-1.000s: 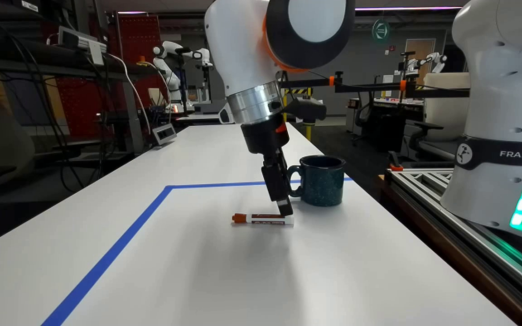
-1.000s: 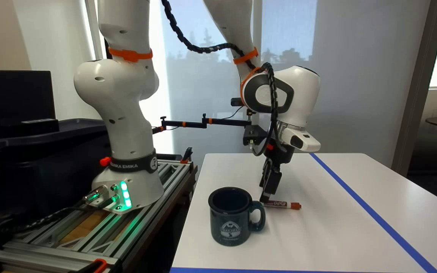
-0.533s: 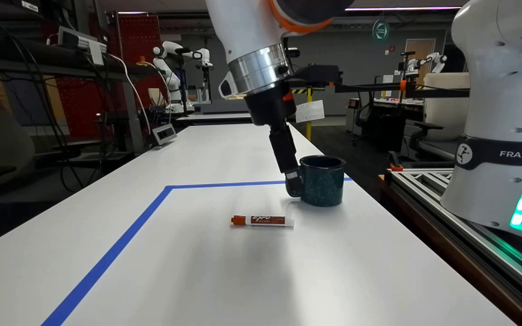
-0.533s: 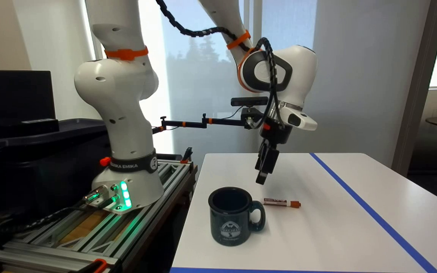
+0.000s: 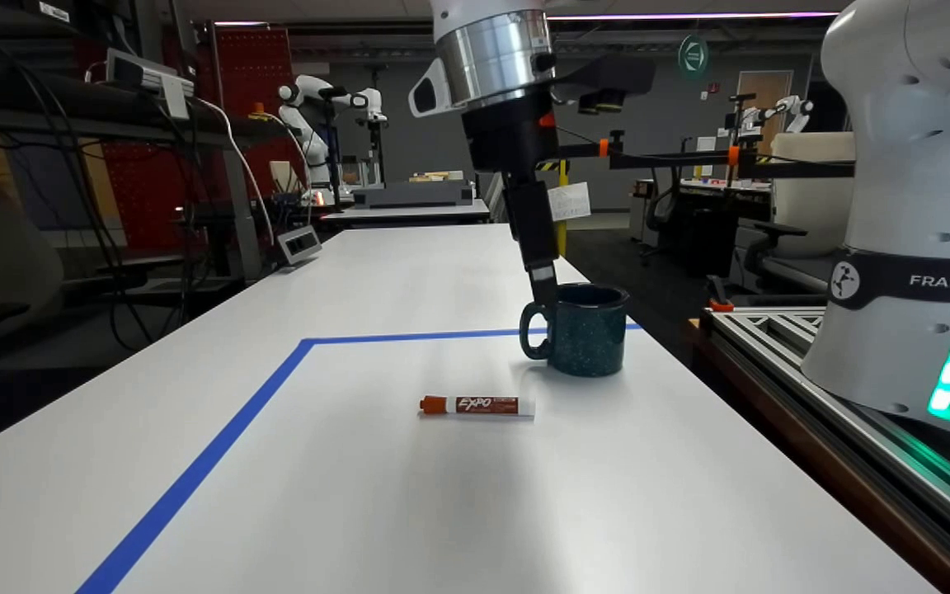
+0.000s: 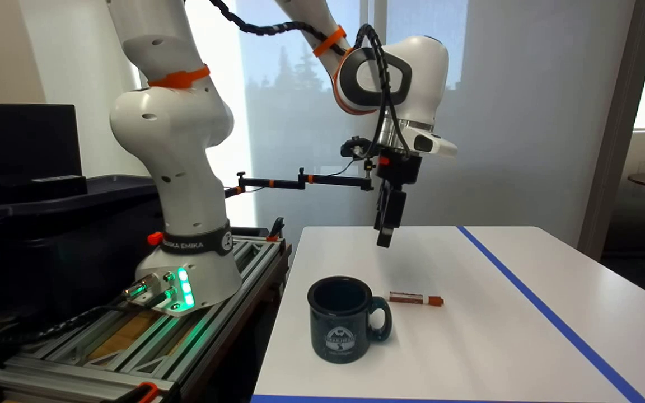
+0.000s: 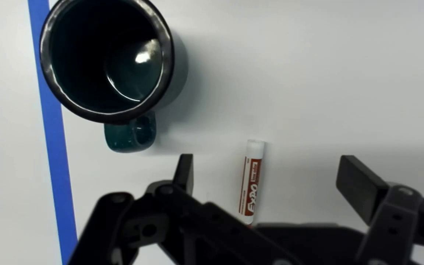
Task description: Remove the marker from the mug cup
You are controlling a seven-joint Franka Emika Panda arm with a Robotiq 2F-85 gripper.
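Marker (image 7: 251, 184) out of the mug cup (image 6: 339, 324); our pincer (image 7: 272, 178) spread wide, empty.
It lies farther in from the robot-side edge of the surface (image 6: 485, 347) than the mug cup; we should rise straight up, leaving both untouched.

The marker (image 7: 251, 183) reads "EXPO" and "low odor", the band (image 5: 916, 281) on the robot base (image 5: 879, 359) "FRANKA" and "EMIKA", while lettering (image 6: 340, 340) on the mug (image 6: 338, 320) is too small to read.

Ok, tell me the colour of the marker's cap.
The cap is brownish orange, seen best in an exterior view.
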